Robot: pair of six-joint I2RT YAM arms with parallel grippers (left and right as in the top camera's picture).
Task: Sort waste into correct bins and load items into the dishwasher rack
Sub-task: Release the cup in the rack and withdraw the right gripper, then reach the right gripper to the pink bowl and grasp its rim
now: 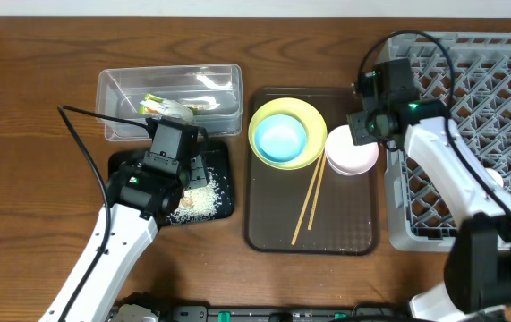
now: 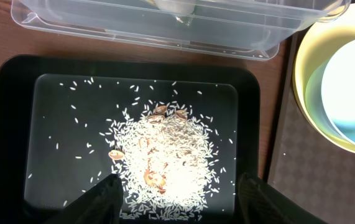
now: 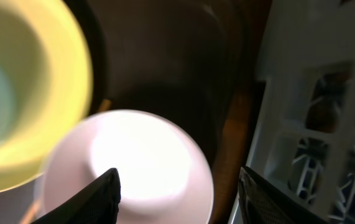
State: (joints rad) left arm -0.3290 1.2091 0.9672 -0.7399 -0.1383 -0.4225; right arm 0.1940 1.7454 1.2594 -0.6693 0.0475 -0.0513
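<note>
White rice-like scraps [image 2: 165,155] in shallow black tray [image 2: 15,124], green-and-orange wrapper [image 1: 167,107] in clear plastic tub [image 1: 116,85]: sorted. Round yellow plate [image 1: 313,114], light blue bowl [image 1: 281,139], pinkish-white bowl [image 1: 353,156], thin wooden chopsticks [image 1: 309,201] seemingly outside grey lattice rack [image 1: 497,80]. Left end effector [image 2: 178,183], right end effector [image 3: 178,177]: spread, empty.

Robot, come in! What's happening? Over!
Left gripper open over rice in black tray. Right gripper open over pink bowl, beside rack. Wrapper in tub. Nothing seen in the way.

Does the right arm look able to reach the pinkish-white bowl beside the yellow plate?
Probably yes: the right end effector hangs open above the round pinkish-white bowl, with nothing across it. The round yellow plate and grey plastic dishwasher rack sit close either side.
</note>
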